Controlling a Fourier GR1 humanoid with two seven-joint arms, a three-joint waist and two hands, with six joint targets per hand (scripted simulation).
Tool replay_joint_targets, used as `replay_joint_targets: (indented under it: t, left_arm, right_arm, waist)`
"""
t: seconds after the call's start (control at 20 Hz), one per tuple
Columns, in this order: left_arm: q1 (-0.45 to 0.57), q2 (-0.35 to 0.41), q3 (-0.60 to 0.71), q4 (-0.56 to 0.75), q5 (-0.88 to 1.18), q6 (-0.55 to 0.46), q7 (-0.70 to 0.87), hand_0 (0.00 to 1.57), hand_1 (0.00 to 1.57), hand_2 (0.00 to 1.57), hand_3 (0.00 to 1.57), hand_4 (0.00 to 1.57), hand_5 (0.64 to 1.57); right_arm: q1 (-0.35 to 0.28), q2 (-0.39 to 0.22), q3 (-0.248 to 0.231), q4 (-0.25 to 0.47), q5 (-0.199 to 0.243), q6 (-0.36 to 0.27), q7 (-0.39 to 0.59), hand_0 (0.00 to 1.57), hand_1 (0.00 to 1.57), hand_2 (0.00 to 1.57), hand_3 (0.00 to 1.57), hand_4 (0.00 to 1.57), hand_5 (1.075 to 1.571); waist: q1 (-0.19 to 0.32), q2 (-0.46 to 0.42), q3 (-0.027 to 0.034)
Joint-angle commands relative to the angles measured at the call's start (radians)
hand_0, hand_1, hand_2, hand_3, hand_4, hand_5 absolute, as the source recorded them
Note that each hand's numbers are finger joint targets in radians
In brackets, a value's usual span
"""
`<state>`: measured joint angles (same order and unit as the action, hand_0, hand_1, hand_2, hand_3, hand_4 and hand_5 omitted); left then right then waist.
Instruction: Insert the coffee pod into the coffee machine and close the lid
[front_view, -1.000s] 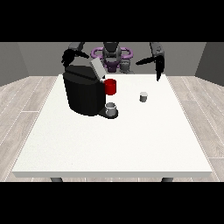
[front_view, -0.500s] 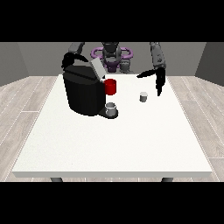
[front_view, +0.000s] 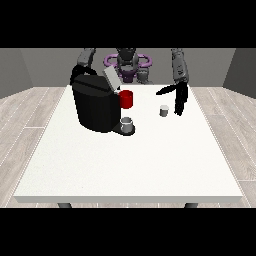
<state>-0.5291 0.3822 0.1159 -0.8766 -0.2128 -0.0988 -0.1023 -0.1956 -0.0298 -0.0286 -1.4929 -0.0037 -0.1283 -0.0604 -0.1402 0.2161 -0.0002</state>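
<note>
hand at the view's right (front_view: 179, 100) | lowered since earlier | fingers now just beside coffee pod (front_view: 163, 110)

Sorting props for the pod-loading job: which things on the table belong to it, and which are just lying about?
Belong to the job:
small grey cylindrical coffee pod
black boxy coffee machine
its raised grey lid
its red pod holder

Just lying about:
grey cup on the machine's base

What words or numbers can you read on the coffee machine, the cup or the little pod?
None: no words, numbers or signs can be read anywhere.
Coffee machine: plain black, no label showing.
Red pod holder: plain.
Grey cup: plain.
Coffee pod: plain grey, too small to show any print.
</note>
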Motion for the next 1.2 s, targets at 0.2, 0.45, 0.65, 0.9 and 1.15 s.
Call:
replay_joint_targets:
  t: [0.2, 0.45, 0.65, 0.9, 1.15]
  left_arm:
    - [-0.045, 0.008, -0.008, 0.141, -0.068, 0.0, 0.023, 0.7, 0.7, 0.78, 0.43, 0.0, 1.571]
    - [-0.02, 0.04, -0.039, 0.213, -0.168, 0.097, -0.096, 0.63, 0.63, 0.76, 0.49, 0.0, 1.571]
    - [-0.061, 0.037, -0.086, 0.217, -0.229, 0.089, -0.056, 0.54, 0.54, 0.69, 0.44, 0.0, 1.571]
    - [-0.09, 0.054, -0.06, 0.295, -0.267, 0.17, -0.125, 0.7, 0.7, 0.83, 0.59, 0.0, 1.571]
    - [-0.114, 0.031, -0.048, 0.304, -0.285, 0.234, -0.168, 0.84, 0.84, 0.97, 0.74, 0.39, 1.571]
  right_arm:
    - [-0.007, -0.004, 0.006, 0.03, 0.029, -0.026, 0.077, 0.0, 0.0, 0.0, 0.0, 0.42, 1.571]
    - [0.015, 0.013, 0.044, -0.013, 0.049, -0.023, 0.027, 0.0, 0.0, 0.0, 0.0, 0.43, 1.571]
    - [-0.039, 0.001, 0.006, 0.041, 0.031, -0.025, 0.054, 0.0, 0.0, 0.0, 0.0, 0.43, 1.571]
    - [0.004, 0.029, 0.107, -0.039, 0.058, -0.108, 0.085, 0.0, 0.0, 0.0, 0.0, 0.52, 1.571]
    - [0.0, 0.008, 0.038, -0.006, 0.036, -0.034, 0.087, 0.0, 0.0, 0.0, 0.0, 0.52, 1.571]
  waist:
    - [0.001, -0.051, 0.0]
    - [-0.041, 0.019, -0.0003]
    - [-0.009, -0.008, 0.0002]
    - [-0.036, 0.004, -0.0003]
    - [-0.038, 0.006, -0.0002]
